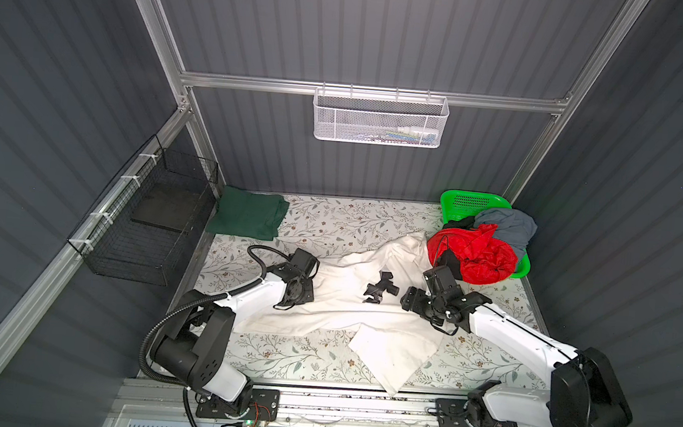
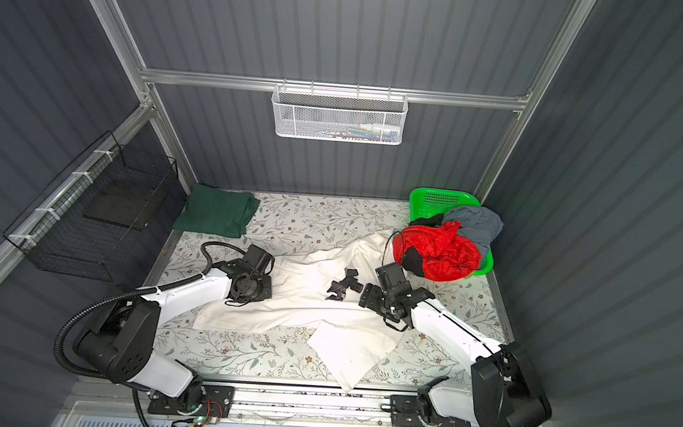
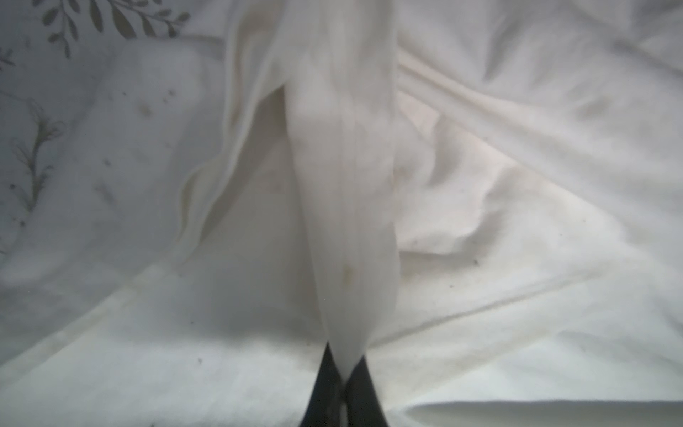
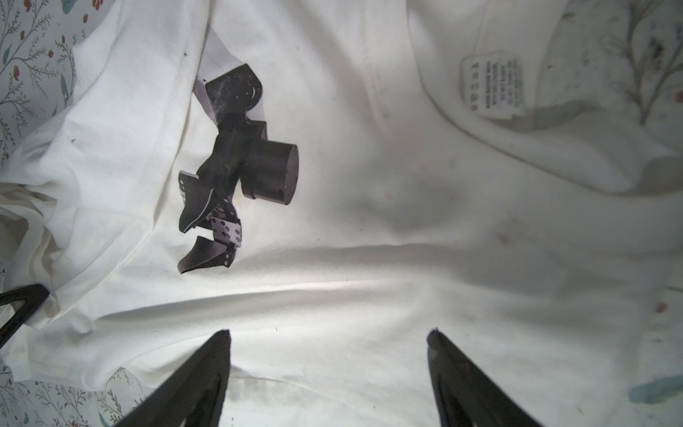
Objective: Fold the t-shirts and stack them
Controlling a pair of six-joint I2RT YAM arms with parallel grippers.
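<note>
A large off-white t-shirt point(image 1: 336, 306) lies spread and creased across the middle of the table, with a black print point(image 1: 382, 288) on it. My left gripper point(image 3: 345, 371) is shut on a raised fold of this shirt point(image 3: 343, 222) at its left side, under the left wrist point(image 1: 299, 280). Just right of the print point(image 4: 236, 166), my right gripper point(image 4: 329, 332) hangs open over the shirt with nothing between its fingers. A folded dark green t-shirt point(image 1: 248, 217) lies at the back left. Red point(image 1: 478, 254), grey-blue point(image 1: 505, 227) and black point(image 1: 460, 224) t-shirts are piled in the basket.
The bright green plastic basket point(image 1: 470, 201) stands at the back right corner of the floral table point(image 1: 331, 222). A black wire basket point(image 1: 152, 216) hangs on the left wall and a white mesh basket point(image 1: 380, 117) on the back rail. The shirt's care label point(image 4: 493, 87) shows at its collar.
</note>
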